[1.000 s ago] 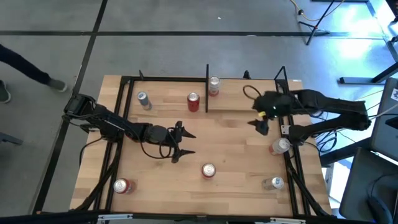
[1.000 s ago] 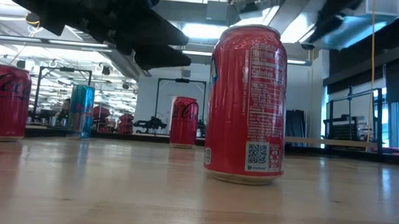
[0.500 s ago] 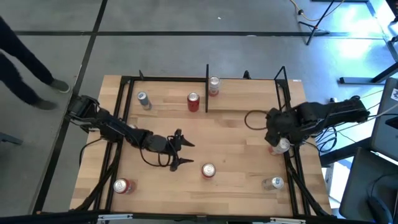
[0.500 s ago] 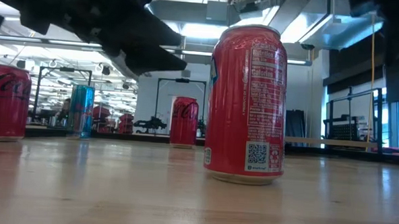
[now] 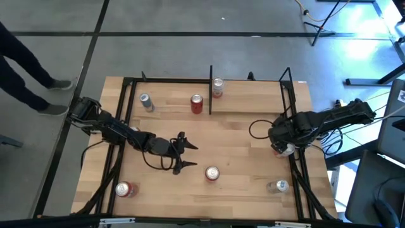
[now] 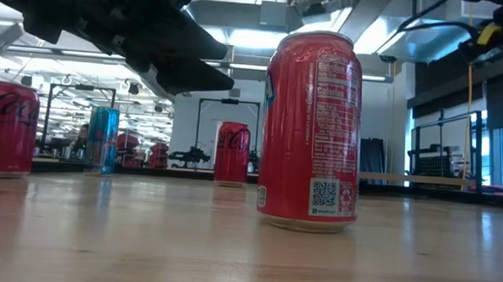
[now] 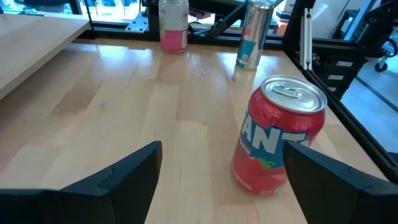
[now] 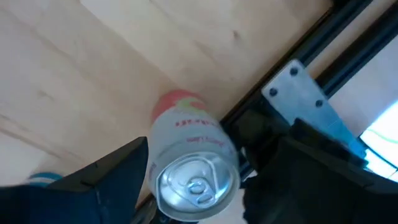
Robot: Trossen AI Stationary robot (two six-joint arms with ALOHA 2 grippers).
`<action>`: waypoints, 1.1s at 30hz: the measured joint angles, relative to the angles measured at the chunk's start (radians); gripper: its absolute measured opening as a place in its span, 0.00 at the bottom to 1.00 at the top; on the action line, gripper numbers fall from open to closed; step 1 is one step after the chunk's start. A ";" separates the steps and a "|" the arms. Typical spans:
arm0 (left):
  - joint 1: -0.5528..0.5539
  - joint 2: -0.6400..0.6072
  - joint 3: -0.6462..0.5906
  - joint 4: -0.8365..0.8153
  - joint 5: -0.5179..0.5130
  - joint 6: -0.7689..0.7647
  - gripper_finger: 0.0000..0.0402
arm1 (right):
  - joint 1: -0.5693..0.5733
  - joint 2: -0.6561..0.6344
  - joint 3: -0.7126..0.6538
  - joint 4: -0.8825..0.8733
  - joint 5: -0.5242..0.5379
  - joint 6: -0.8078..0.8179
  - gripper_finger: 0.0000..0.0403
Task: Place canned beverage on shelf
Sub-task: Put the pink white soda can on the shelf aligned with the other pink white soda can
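The shelf [image 5: 171, 92] lies along the table's far edge, with a black divider plate [image 5: 211, 88]. A silver can [image 5: 146, 101] and a red can [image 5: 197, 103] stand on the table left of the divider, and a pink-and-white can [image 5: 218, 87] stands on the shelf. My left gripper [image 5: 187, 156] is open, just left of an upright red can [image 5: 212, 173], which shows ahead of its fingers [image 7: 280, 143]. My right gripper [image 5: 283, 147] is open and points down over a white-and-pink can [image 8: 193, 174] standing at the table's right rail. Its fingers stand on either side of that can; whether they touch it I cannot tell.
A black frame rail with a metal bracket [image 8: 298, 99] runs right beside the white-and-pink can. A red can [image 5: 125, 189] stands near left and a slim silver-blue can [image 5: 278, 186] near right. A person's legs [image 5: 25, 76] are beyond the table's left side.
My right gripper has gone from mid-table toward the right and near edges, tipped down, and now stands over the white-and-pink can by the rail. My left gripper has gone a little toward the near edge, closer to the red can. No can has moved.
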 joint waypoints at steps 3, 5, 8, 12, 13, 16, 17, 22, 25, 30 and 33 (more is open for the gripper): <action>0.000 0.000 0.000 0.000 0.000 0.000 0.78 | 0.000 0.018 -0.010 0.000 -0.034 -0.001 0.85; 0.000 0.000 0.000 0.000 0.000 0.000 0.78 | 0.000 0.034 -0.020 0.004 -0.053 0.000 0.85; 0.000 0.000 0.000 0.000 0.000 0.000 0.78 | -0.001 0.057 -0.048 0.016 -0.092 -0.002 0.85; 0.000 0.000 0.000 0.000 0.000 0.000 0.78 | -0.001 0.093 -0.093 0.071 -0.158 -0.038 0.85; 0.000 0.000 0.000 0.000 0.000 0.000 0.78 | -0.001 0.103 -0.098 0.078 -0.169 -0.048 0.85; 0.000 0.000 0.000 0.000 0.000 0.000 0.78 | -0.001 0.132 -0.101 0.080 -0.202 -0.051 0.83; 0.000 0.000 0.000 0.000 0.000 0.000 0.78 | -0.001 0.140 -0.101 0.080 -0.214 -0.051 0.80; 0.000 0.000 0.000 0.000 0.000 0.000 0.78 | -0.001 0.154 -0.096 0.075 -0.236 -0.083 0.61; 0.000 0.000 0.000 0.000 0.000 0.000 0.78 | -0.001 0.156 -0.071 0.084 -0.221 -0.109 0.61; 0.000 0.000 0.000 0.000 0.000 0.000 0.78 | -0.001 0.155 0.054 0.147 -0.101 -0.180 0.61; 0.000 0.000 0.000 0.000 0.000 0.000 0.78 | -0.001 0.167 0.140 0.251 -0.025 -0.243 0.61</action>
